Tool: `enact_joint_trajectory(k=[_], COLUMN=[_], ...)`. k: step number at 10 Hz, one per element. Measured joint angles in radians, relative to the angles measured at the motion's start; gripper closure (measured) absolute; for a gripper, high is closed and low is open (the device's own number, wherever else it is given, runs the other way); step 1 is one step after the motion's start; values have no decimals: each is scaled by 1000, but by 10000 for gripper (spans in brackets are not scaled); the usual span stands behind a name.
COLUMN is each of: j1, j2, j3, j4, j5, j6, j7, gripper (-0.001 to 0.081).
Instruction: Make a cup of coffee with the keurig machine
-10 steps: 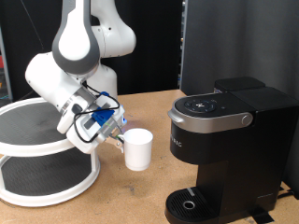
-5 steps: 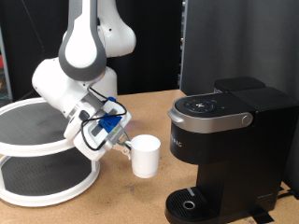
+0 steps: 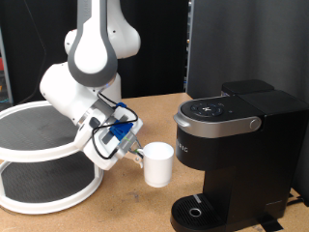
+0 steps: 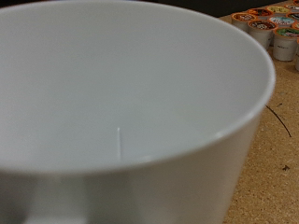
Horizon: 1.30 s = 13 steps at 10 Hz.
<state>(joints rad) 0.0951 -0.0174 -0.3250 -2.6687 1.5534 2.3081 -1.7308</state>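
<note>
Here, tool (image 3: 136, 151) clamped on white cup (image 3: 157, 163), held just beside keurig machine (image 3: 232, 155)

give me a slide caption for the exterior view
Gripper carries the white cup above the table toward the keurig machine.

I have carried the cup (image 3: 158, 163) steadily toward the exterior view's right — it now hangs just beside the keurig machine (image 3: 232, 155), where a second ago it was a little farther off. My gripper (image 3: 136, 152) and arm came along, slightly lower.
</note>
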Motion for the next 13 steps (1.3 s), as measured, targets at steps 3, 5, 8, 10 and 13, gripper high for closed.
enact_joint_trajectory(k=[3,5,8,10,13], j1=[1,2,2,3,6], j2=[12,30,62,83,114], j3=[33,53,85,107,140], j4=[5,9,26,44,74], j5=[32,68,135,176,231], j6=[31,45,46,46,62], j7=[-5,-27,-62,-71,-89], gripper=[738,738,738,738,738])
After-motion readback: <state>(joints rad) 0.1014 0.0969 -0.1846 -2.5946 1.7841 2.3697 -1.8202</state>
